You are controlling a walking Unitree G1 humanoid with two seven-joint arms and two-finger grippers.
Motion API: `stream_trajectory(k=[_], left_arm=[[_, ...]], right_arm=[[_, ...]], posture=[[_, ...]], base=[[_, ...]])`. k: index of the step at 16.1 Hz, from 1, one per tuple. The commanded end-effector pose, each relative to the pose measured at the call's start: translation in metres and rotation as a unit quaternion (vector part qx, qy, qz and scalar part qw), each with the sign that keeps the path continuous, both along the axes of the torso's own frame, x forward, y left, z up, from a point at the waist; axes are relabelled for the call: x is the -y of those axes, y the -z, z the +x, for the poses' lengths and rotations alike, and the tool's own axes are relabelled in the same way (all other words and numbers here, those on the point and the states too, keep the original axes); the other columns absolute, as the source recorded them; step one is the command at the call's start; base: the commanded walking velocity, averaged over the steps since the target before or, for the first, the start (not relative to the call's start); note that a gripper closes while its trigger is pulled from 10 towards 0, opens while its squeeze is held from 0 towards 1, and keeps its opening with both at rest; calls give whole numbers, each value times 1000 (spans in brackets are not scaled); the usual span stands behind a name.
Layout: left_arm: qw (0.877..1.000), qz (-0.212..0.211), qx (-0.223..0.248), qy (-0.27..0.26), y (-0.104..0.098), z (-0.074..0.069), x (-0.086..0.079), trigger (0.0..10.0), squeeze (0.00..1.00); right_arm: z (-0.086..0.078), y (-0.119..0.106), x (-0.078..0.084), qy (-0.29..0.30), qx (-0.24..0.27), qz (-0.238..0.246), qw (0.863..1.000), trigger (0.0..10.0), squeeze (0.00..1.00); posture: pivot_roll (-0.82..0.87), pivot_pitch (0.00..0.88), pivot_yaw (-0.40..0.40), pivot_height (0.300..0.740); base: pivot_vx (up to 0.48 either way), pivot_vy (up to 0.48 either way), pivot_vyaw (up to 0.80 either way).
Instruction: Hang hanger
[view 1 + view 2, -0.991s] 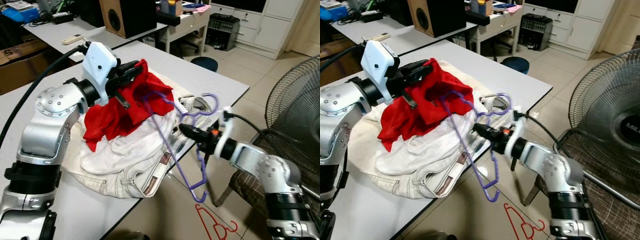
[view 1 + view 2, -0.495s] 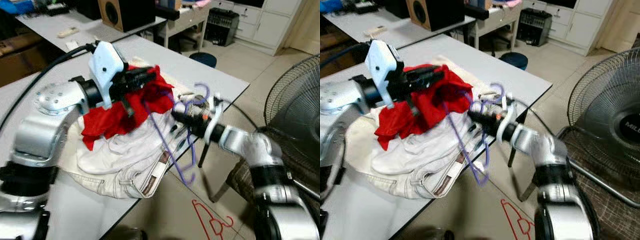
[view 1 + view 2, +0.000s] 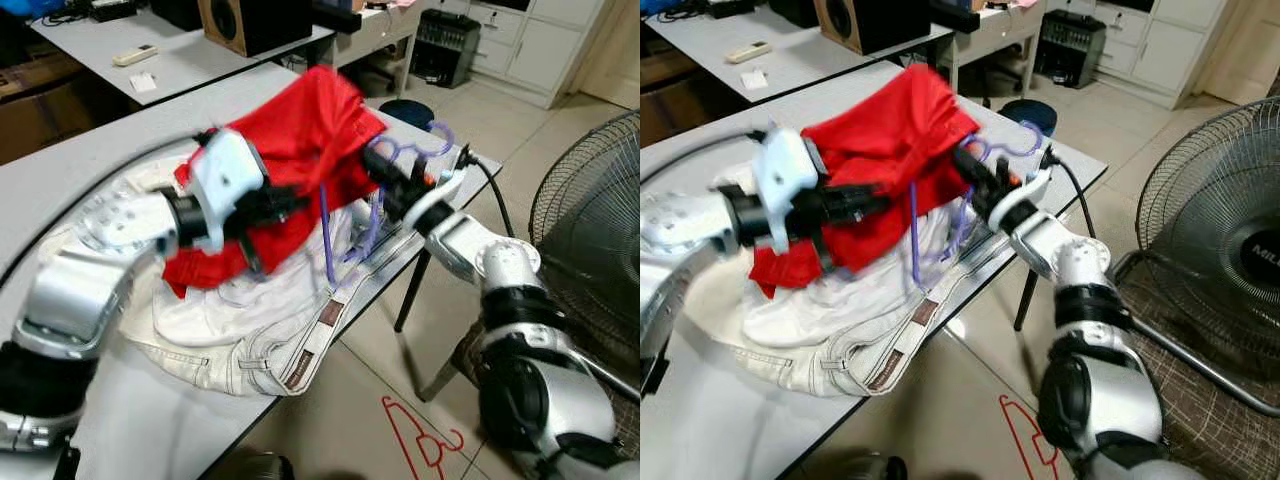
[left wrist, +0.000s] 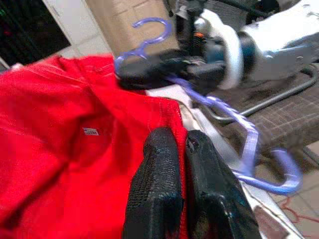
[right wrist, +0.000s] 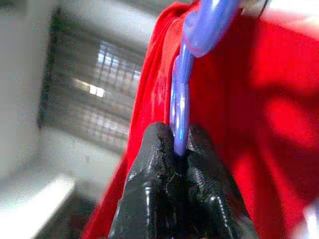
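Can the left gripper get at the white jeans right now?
Probably not: the left gripper is shut on the red shirt, and that shirt hangs over the white jeans beneath it.

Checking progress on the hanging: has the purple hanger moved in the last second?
Yes. The purple plastic hanger in the right gripper has risen from the grey table's edge up against the red cloth garment.

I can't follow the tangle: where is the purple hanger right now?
The purple hanger is pinched in the right gripper above the table's right edge, pressed against the red garment.
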State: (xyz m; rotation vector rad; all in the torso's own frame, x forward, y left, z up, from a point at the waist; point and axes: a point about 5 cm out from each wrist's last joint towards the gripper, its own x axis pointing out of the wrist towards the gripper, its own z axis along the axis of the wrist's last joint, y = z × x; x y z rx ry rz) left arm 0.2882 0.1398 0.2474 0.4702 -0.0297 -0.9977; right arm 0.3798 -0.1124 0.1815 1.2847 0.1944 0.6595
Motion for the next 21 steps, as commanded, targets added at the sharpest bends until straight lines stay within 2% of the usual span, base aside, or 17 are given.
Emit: stream_trajectory(k=[1, 4, 7, 8, 9, 10, 11, 13, 14, 15, 17, 18, 19, 21], left_arm=[[1000, -7, -3, 19, -2, -6, 7, 0, 0], [996, -60, -29, 56, -5, -15, 30, 0, 0], [994, -32, -61, 86, 6, -25, 36, 0, 0], [991, -27, -85, 102, 12, -31, 36, 0, 0], [990, -36, -91, 104, 12, -32, 37, 0, 0], [988, -64, -100, 103, 8, -33, 43, 0, 0], [984, -103, -98, 109, 0, -31, 56, 0, 0], [983, -138, -83, 88, -9, -22, 65, 0, 0], [983, -172, -53, 28, -20, -2, 68, 0, 0], [982, -181, -47, 11, -23, 4, 68, 0, 0], [974, -221, -36, -27, -39, 21, 63, 0, 0], [963, -262, -37, -46, -55, 33, 58, 0, 0], [961, -271, -37, -52, -59, 37, 57, 0, 0], [963, -249, -20, -99, -59, 50, 48, 0, 0]], right_arm=[[6, -4, 4, 35, -8, 19, 999, 10000, 0], [15, -2, -6, 74, -58, 45, 995, 10000, 0], [20, -4, -8, 101, -84, 79, 988, 10000, 0], [22, -5, -7, 115, -101, 91, 984, 10000, 0], [23, -4, -7, 119, -108, 94, 982, 10000, 0], [24, -3, -8, 126, -115, 84, 982, 10000, 0], [24, -3, -15, 119, -120, 76, 983, 10000, 0], [23, -3, -22, 108, -122, 74, 984, 10000, 0], [21, -2, -34, 82, -117, 53, 988, 10000, 0], [20, -1, -38, 73, -115, 45, 990, 10000, 0], [15, 5, -47, 40, -113, 7, 993, 10000, 0], [10, 12, -48, 20, -120, -13, 993, 10000, 0], [9, 14, -47, 16, -121, -18, 992, 10000, 0], [7, 14, -41, 9, -118, -25, 993, 10000, 0]], posture=[[131, 67, 21, 740], [134, 62, 20, 740], [135, 61, 19, 740], [136, 60, 18, 740], [136, 61, 17, 740], [137, 60, 14, 740], [140, 61, 11, 740], [141, 62, 9, 740], [138, 62, 10, 740], [138, 62, 10, 740], [132, 57, 16, 740], [127, 55, 22, 740], [125, 54, 24, 740], [120, 52, 29, 740]], base=[[0, 0, 0], [0, 0, 0], [0, 0, 0], [0, 0, 0], [0, 0, 0], [0, 0, 0], [0, 0, 0], [0, 0, 0], [0, 0, 0], [0, 0, 0], [0, 0, 0], [0, 0, 0], [0, 0, 0], [0, 0, 0]])
